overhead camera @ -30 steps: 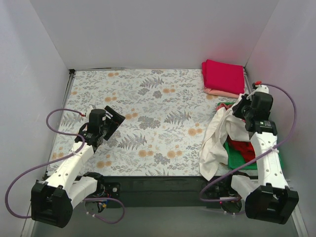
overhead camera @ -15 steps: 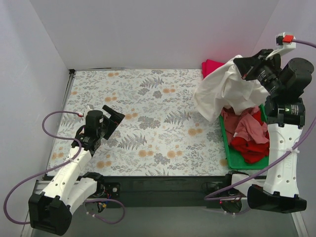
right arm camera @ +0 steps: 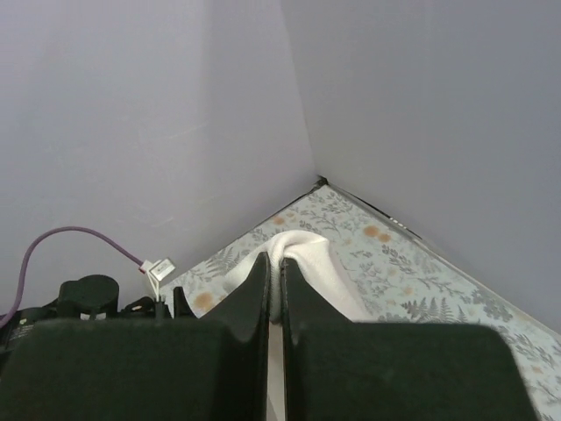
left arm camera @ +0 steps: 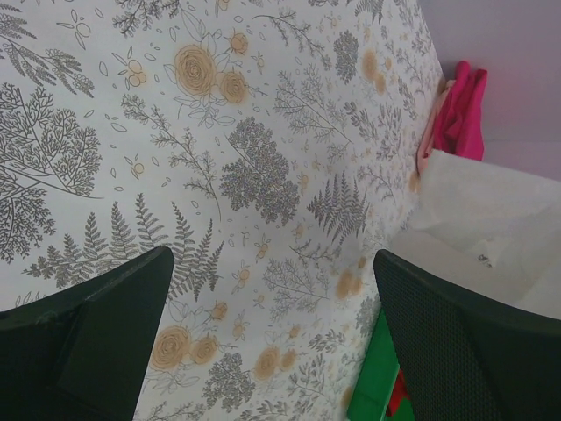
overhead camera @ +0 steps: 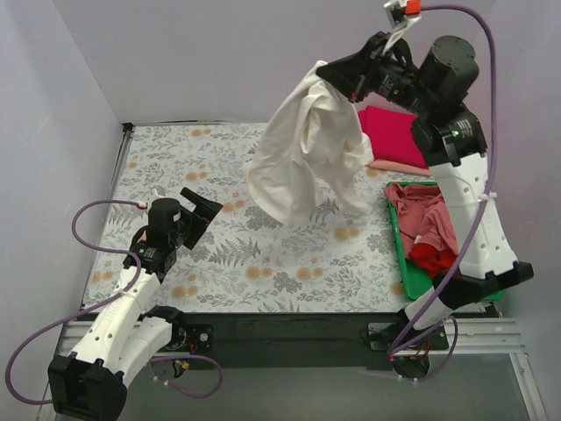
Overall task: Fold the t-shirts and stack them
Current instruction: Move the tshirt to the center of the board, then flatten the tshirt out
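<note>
My right gripper (overhead camera: 337,72) is raised high over the table's back right and is shut on the cream-white t-shirt (overhead camera: 302,149), which hangs from it with its lower edge near the floral cloth. In the right wrist view the white fabric (right arm camera: 302,254) is pinched between the closed fingers (right arm camera: 254,294). A folded magenta t-shirt (overhead camera: 399,132) lies on a pale pink one (overhead camera: 394,167) at the back right. Dusty-pink (overhead camera: 422,219) and red (overhead camera: 429,259) shirts lie crumpled in the green tray (overhead camera: 405,279). My left gripper (overhead camera: 203,210) is open and empty above the left of the table.
The floral tablecloth (overhead camera: 228,167) covers the table. Grey walls close in the back and both sides. The green tray sits along the right edge. In the left wrist view the hanging white shirt (left arm camera: 491,219) and the magenta stack (left arm camera: 460,110) show at the far right.
My right gripper has lifted the cream-white shirt out of the tray and swung it up and left over the table. The left arm has barely moved.
</note>
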Controlling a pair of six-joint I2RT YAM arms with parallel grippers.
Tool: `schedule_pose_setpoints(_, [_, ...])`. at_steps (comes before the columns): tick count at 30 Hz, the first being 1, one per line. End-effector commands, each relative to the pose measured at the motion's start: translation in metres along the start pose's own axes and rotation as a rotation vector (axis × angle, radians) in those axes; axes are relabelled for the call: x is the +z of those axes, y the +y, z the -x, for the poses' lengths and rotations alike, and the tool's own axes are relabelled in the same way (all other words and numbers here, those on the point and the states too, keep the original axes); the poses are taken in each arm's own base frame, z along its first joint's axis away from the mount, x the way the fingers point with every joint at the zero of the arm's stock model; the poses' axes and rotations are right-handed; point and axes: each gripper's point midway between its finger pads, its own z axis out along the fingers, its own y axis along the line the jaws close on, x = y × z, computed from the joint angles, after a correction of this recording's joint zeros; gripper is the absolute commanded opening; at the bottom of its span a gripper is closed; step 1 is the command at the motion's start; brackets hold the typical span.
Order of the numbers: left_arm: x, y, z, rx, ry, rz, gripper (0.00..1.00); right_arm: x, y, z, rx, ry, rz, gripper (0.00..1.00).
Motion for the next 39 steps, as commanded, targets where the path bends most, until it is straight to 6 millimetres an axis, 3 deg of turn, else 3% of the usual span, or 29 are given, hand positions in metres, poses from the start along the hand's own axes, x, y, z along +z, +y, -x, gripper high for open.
schedule_pose_setpoints(1, [-0.017,-0.018,0.004,0.031,0.002,-0.053,0.98,0.025,0.009,0.017,-0.006,-0.063,0.057,0.01])
schedule_pose_setpoints(4, [-0.020,-0.015,0.004,0.036,0.002,-0.044,0.98,0.038,-0.027,-0.018,0.057,-0.010,-0.062,0.01])
schedule_pose_setpoints(5, [-0.019,-0.010,0.002,0.036,0.004,-0.031,0.98,0.038,-0.057,-0.053,0.092,0.042,-0.180,0.01])
schedule_pose_setpoints(7, [-0.018,-0.004,0.000,0.038,0.004,-0.014,0.98,0.033,-0.088,-0.092,0.111,0.102,-0.306,0.01])
schedule_pose_setpoints(8, [-0.015,-0.001,-0.002,0.038,0.012,-0.003,0.98,0.024,-0.118,-0.143,0.151,0.187,-0.420,0.01])
schedule_pose_setpoints(11, [-0.006,0.013,-0.012,0.047,0.057,0.044,0.98,0.010,-0.158,-0.223,0.205,0.335,-0.544,0.01])
schedule_pose_setpoints(12, [-0.003,0.018,-0.015,0.048,0.066,0.062,0.98,0.001,-0.169,-0.256,0.235,0.403,-0.575,0.14])
schedule_pose_setpoints(14, [0.000,0.021,-0.026,0.058,0.121,0.064,0.98,-0.007,-0.193,-0.299,0.282,0.505,-0.620,0.31])
schedule_pose_setpoints(15, [0.004,0.026,-0.030,0.060,0.145,0.083,0.98,-0.013,-0.198,-0.312,0.297,0.546,-0.633,0.43])
schedule_pose_setpoints(18, [0.012,0.035,-0.047,0.070,0.224,0.091,0.98,-0.026,-0.213,-0.326,0.279,0.586,-0.691,0.61])
schedule_pose_setpoints(19, [0.015,0.038,-0.053,0.079,0.246,0.076,0.98,-0.034,-0.215,-0.334,0.269,0.603,-0.712,0.65])
schedule_pose_setpoints(21, [0.015,0.037,-0.071,0.094,0.326,0.029,0.98,-0.044,-0.215,-0.331,0.242,0.602,-0.741,0.70])
schedule_pose_setpoints(22, [0.019,0.042,-0.079,0.098,0.351,0.013,0.98,-0.057,-0.215,-0.345,0.239,0.636,-0.770,0.71])
schedule_pose_setpoints(23, [0.018,0.041,-0.087,0.109,0.377,-0.006,0.98,-0.066,-0.212,-0.339,0.224,0.623,-0.786,0.72])
schedule_pose_setpoints(24, [0.018,0.041,-0.095,0.117,0.406,-0.019,0.98,-0.076,-0.211,-0.346,0.220,0.638,-0.801,0.73])
schedule_pose_setpoints(25, [0.020,0.043,-0.102,0.129,0.420,-0.021,0.98,-0.095,-0.208,-0.368,0.229,0.683,-0.826,0.73])
schedule_pose_setpoints(26, [0.018,0.045,-0.114,0.153,0.451,-0.016,0.98,-0.107,-0.203,-0.368,0.224,0.672,-0.843,0.73])
schedule_pose_setpoints(30, [0.027,0.062,-0.130,0.189,0.465,0.068,0.96,-0.138,-0.184,-0.399,0.259,0.682,-0.826,0.73])
schedule_pose_setpoints(33, [0.041,0.073,-0.129,0.181,0.436,0.130,0.86,-0.138,-0.165,-0.416,0.301,0.674,-0.717,0.73])
schedule_pose_setpoints(35, [0.051,0.081,-0.128,0.187,0.423,0.177,0.74,-0.133,-0.159,-0.423,0.316,0.674,-0.661,0.72])
schedule_pose_setpoints(36, [0.056,0.075,-0.126,0.187,0.419,0.170,0.70,-0.127,-0.159,-0.422,0.321,0.660,-0.640,0.70])
schedule_pose_setpoints(39, [0.067,0.083,-0.131,0.204,0.440,0.222,0.44,-0.116,-0.148,-0.441,0.400,0.682,-0.550,0.66])
